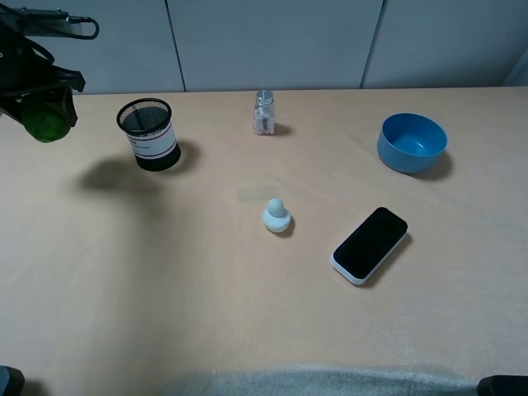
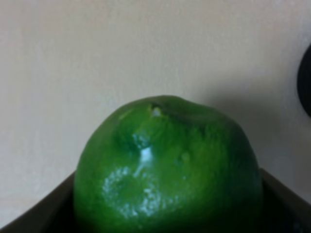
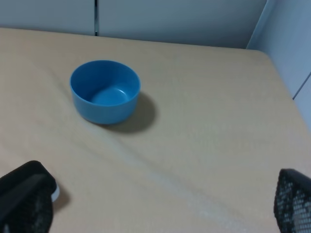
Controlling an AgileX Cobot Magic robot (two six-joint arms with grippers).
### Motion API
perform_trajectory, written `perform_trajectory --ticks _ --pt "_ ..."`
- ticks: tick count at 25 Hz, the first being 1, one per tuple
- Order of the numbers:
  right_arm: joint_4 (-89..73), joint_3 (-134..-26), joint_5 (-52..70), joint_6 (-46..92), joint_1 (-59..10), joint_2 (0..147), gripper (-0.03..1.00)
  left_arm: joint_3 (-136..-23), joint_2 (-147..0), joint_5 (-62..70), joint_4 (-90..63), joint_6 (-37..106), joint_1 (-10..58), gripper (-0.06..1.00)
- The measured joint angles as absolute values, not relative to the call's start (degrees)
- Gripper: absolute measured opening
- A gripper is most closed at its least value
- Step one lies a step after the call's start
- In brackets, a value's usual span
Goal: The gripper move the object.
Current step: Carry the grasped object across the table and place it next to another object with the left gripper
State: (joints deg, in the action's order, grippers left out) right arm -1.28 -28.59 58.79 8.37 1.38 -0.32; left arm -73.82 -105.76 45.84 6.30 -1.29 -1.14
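Note:
The green glossy lime (image 1: 45, 122) is held in my left gripper (image 1: 40, 107), raised above the table at the far left, left of the mesh cup. In the left wrist view the lime (image 2: 167, 170) fills the frame between the dark fingers (image 2: 41, 216), with bare table beneath it. The left gripper is shut on the lime. My right gripper (image 3: 158, 206) is open and empty; its textured fingertips (image 3: 294, 199) show far apart at the frame's lower corners. It is at the table's near right, facing the blue bowl.
A black mesh cup (image 1: 150, 132) stands right of the lime. A small glass shaker (image 1: 264, 111) is at the back middle, a white duck figure (image 1: 276, 216) in the centre, a black phone (image 1: 370, 244) right of it, and a blue bowl (image 1: 411, 142) (image 3: 104, 92) at the back right.

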Motion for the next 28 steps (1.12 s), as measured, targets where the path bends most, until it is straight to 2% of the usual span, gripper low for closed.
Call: perform_trajectory --ticks 28 --pt "-1.3 -28.6 58.8 8.4 1.4 -0.3 0.69 -79.3 -118.7 41.4 6.2 -1.2 0.3 0.71"
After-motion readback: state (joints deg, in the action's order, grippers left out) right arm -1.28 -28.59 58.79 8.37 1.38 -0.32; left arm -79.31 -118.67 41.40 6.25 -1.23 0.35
